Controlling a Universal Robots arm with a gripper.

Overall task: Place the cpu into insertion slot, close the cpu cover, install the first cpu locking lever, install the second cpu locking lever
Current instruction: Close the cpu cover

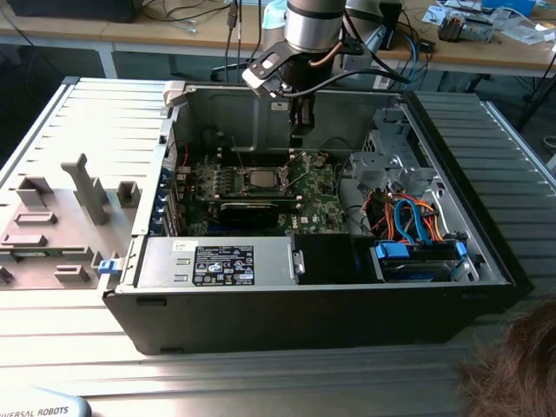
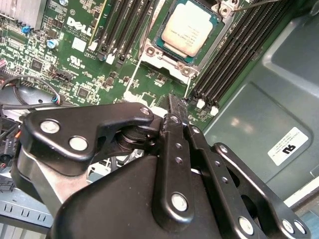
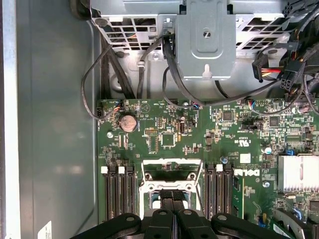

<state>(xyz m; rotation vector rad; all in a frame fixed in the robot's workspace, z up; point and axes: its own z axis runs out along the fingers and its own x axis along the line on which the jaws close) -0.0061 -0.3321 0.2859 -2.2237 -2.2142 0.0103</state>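
Note:
The cpu (image 2: 189, 27) lies flat in its socket on the green motherboard, its silvery-grey top facing up; in the exterior view the cpu (image 1: 261, 180) sits mid-board. The cpu cover (image 2: 158, 63), a thin silvery frame, appears swung open off the socket on the side toward the gripper, and is seen as a windowed frame (image 3: 169, 174) in the first wrist view. Thin wire locking levers (image 1: 300, 176) stand up beside the socket. My gripper (image 1: 297, 129) hangs above the board just behind the socket. Its black fingers (image 3: 164, 206) are shut together, holding nothing, tips (image 2: 175, 104) near the cover.
Black memory slots (image 2: 239, 55) flank the socket. A memory module and a labelled power supply box (image 1: 217, 261) lie in front of it. A drive cage with coloured cables (image 1: 408, 217) fills the right side. A grey fixture plate (image 1: 61, 217) sits outside the case.

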